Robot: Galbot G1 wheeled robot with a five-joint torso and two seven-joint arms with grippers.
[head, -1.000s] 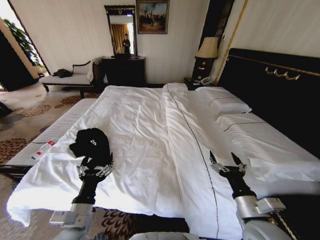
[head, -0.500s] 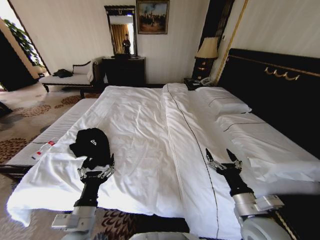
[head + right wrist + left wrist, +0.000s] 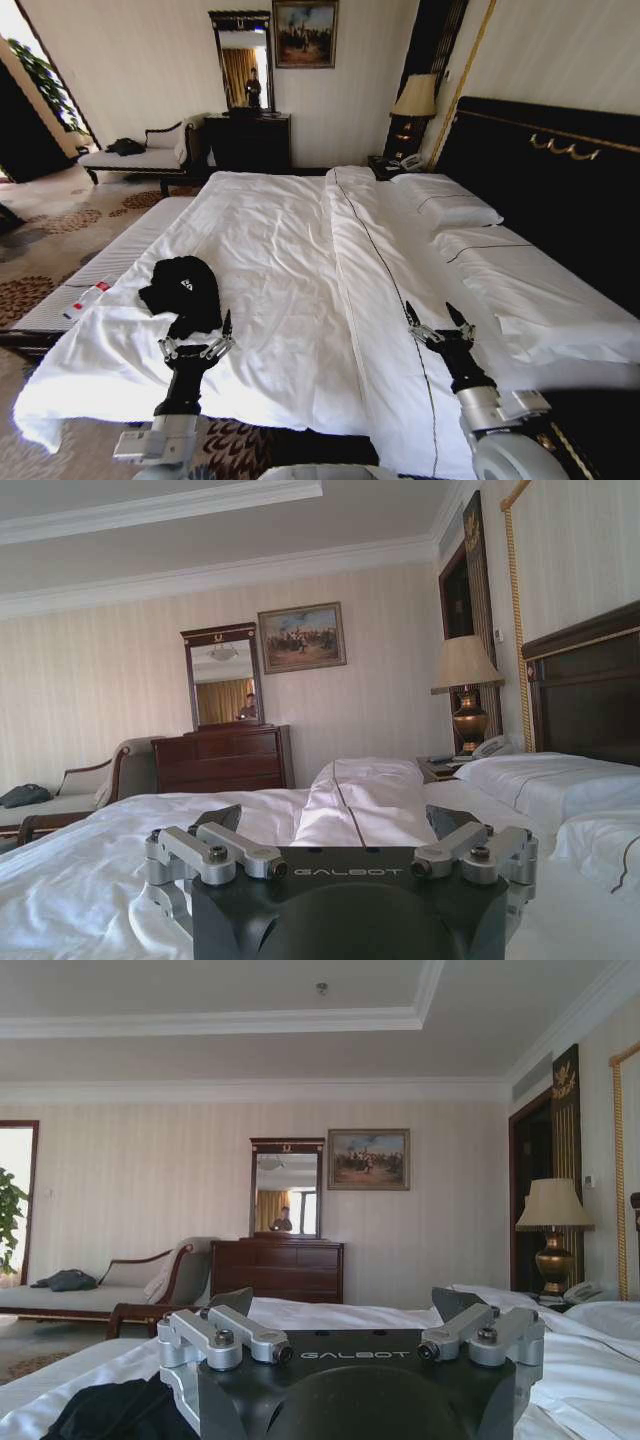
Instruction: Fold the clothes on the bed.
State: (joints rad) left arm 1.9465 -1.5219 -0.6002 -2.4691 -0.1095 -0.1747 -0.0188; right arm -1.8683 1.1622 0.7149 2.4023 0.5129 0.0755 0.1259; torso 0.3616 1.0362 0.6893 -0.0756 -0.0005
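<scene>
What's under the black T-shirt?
The black T-shirt lies bunched on the white duvet near the bed's left edge. Anything beneath its folds is hidden.

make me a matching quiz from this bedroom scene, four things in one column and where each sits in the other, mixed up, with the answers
Things:
1. crumpled black T-shirt
2. left claw
3. right claw
4. small plastic bottle with red label

Places:
A. open, above the white duvet on the side nearer the dark headboard
B. on the pale striped bench beside the bed
C. bunched on the duvet near the bed's corner on the robot's left
D. open, just on the robot's side of the shirt

Pairs: 1-C, 2-D, 3-A, 4-B
</scene>
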